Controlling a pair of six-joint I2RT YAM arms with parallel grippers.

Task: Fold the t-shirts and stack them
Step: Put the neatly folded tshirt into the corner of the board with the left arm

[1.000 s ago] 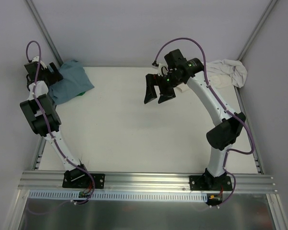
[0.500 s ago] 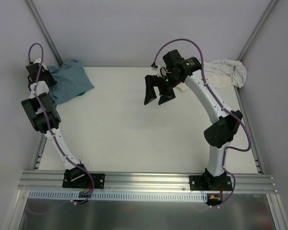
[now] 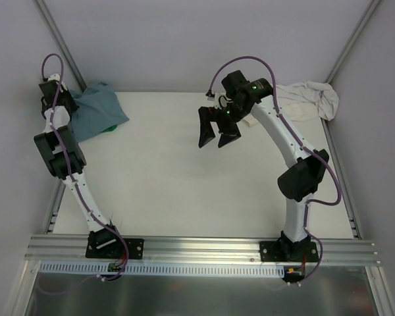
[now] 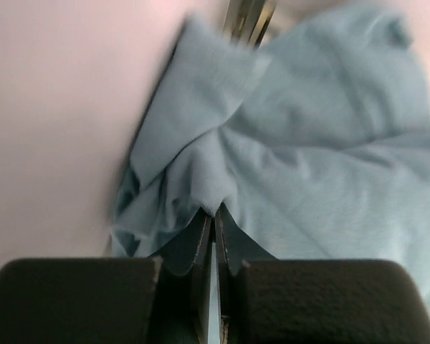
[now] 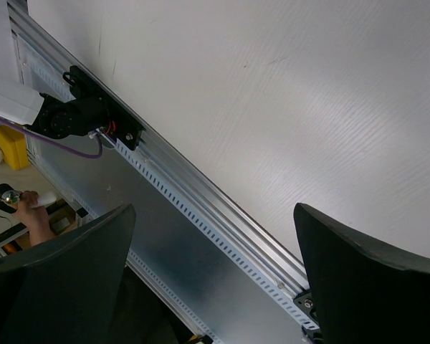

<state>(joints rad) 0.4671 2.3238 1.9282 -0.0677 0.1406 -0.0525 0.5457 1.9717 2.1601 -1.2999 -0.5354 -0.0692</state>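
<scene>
- Fabric decides everything here: the dusty slate-blue cotton short-sleeved t-shirt (image 3: 99,112) lies crumpled at the far left corner of the white tabletop (image 3: 184,178), close to the grey side wall (image 3: 13,66). It looks light and limp, so it should drape from wherever it is pinched and keep no shape of its own.
- The left tool (image 4: 213,215) is closed on a small raised fold of that blue shirt. In the left wrist view its dark fingers (image 4: 79,301) meet, with cloth bunched just above their tips.
- So small a pinch probably catches only a layer or two. Soft knit is not slippery, so the hold should last, but the rest of the garment is likely to hang twisted. Which part of the shirt is held I cannot tell from the folds. A shoulder seam or a hem corner would serve better for spreading.
- A sliver of the bright green cotton t-shirt (image 3: 110,129) shows under the near edge of the blue one. Being just as soft, it may drag along when the blue one is pulled.
- The off-white cream cotton t-shirt (image 3: 313,99) is heaped at the far right corner, well apart from the other two.
- The right tool (image 3: 216,135) hangs above the far middle of the tabletop, fingers spread wide with nothing between them. Its wrist view shows bare tabletop and the slotted metal rail (image 5: 201,208).
- No shirt is folded yet. Each is wider than a tool, so a flat spread calls for a second hold at a matching corner.
</scene>
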